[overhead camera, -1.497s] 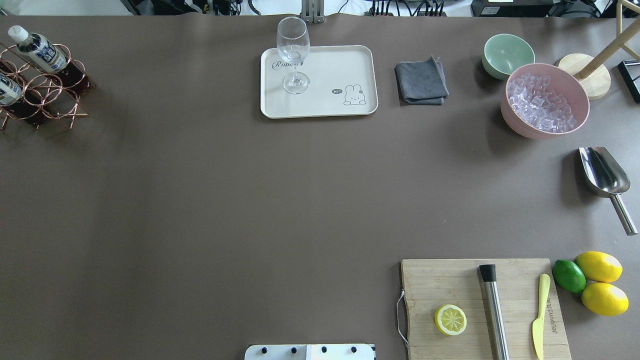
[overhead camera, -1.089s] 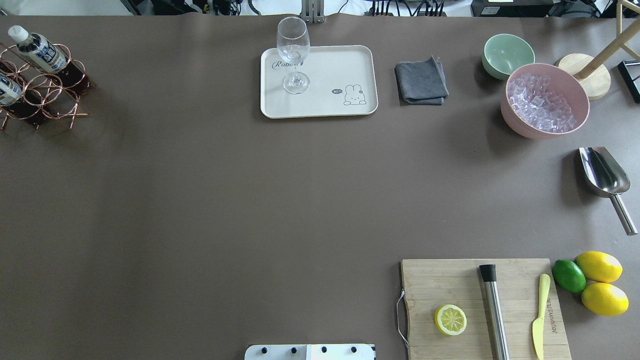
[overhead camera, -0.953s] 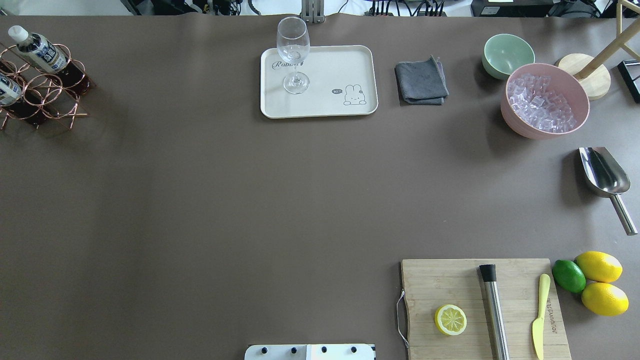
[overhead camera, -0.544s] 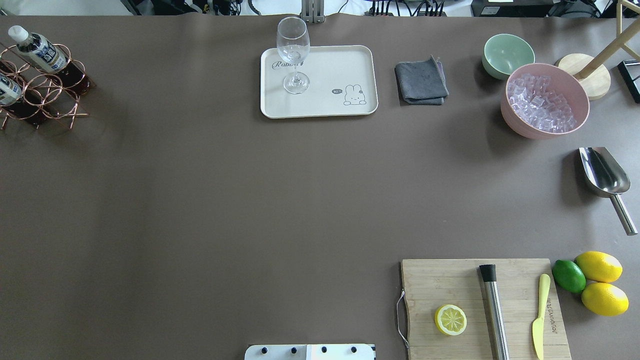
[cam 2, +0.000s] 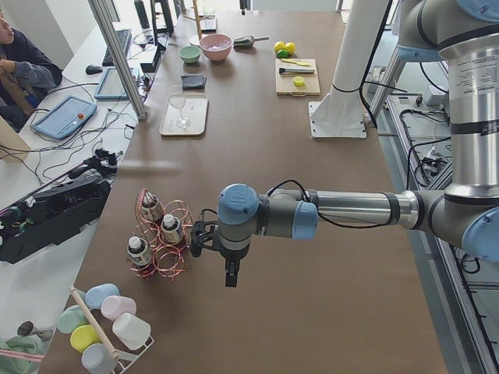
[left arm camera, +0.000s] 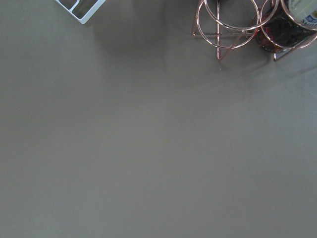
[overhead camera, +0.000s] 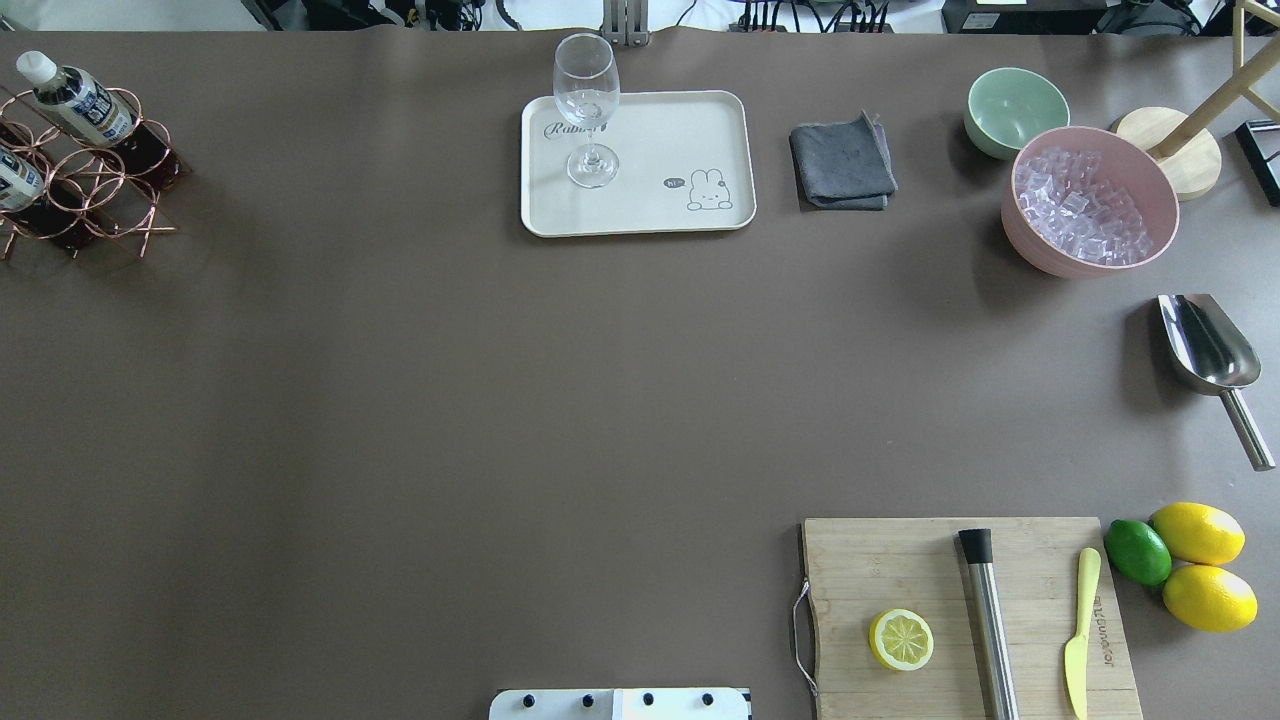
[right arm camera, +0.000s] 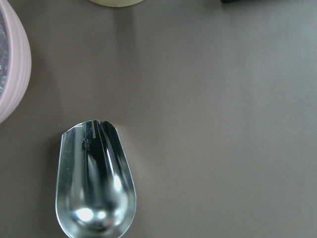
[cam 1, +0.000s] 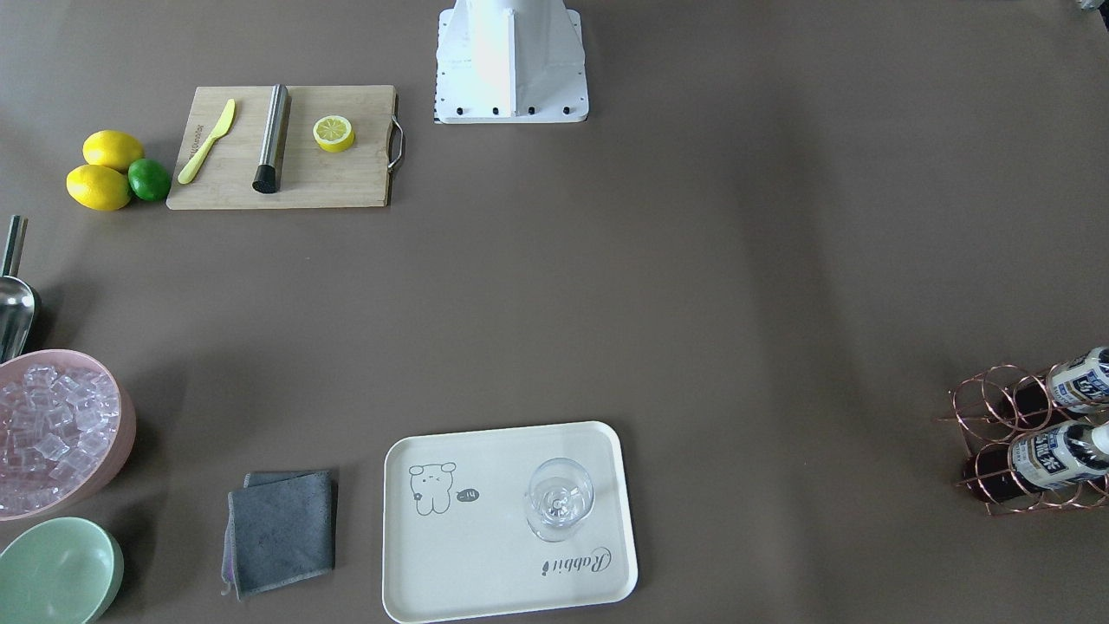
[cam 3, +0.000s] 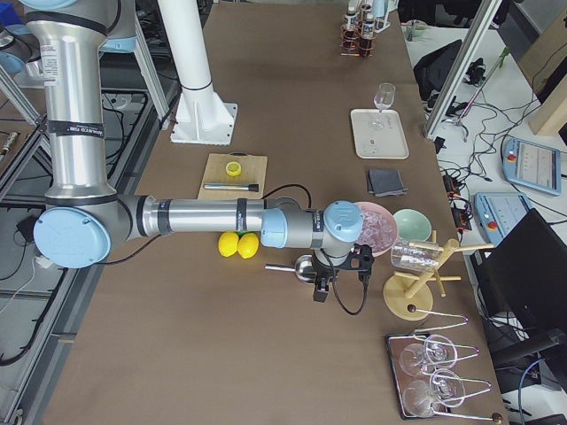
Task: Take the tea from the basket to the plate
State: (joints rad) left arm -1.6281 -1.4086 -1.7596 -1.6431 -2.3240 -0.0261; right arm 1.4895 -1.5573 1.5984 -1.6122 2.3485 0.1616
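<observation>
Copper wire is the likely trouble: in the front-facing view the tea (cam 1: 1053, 457) sits ringed by the basket (cam 1: 992, 416) beside another bottle, so a lift that is not straight could catch the label on a ring and drag or tip the light carrier; neither arm shows here. From overhead the plate (overhead camera: 680, 130) lies well apart from the basket, and a wine glass (overhead camera: 586, 100) already stands on its near-left part, so a careless set-down might knock it over; again no gripper is in view. In the exterior left view the left gripper (cam 2: 231, 278) hangs pointing down just beside the basket, on the robot's side of it, touching nothing; the tea stands upright a little beyond it, and the gripper's jaws stand open. In the exterior right view the right gripper (cam 3: 321, 292) hovers far from the tea, near a pink bowl (cam 3: 376, 226) of ice; it is open too. The left wrist view shows only basket rings and a dark bottle base at its upper right edge, and a white rack's corner at its upper left; no fingers. The right wrist view shows a metal scoop (right arm camera: 94, 183); no tea.
</observation>
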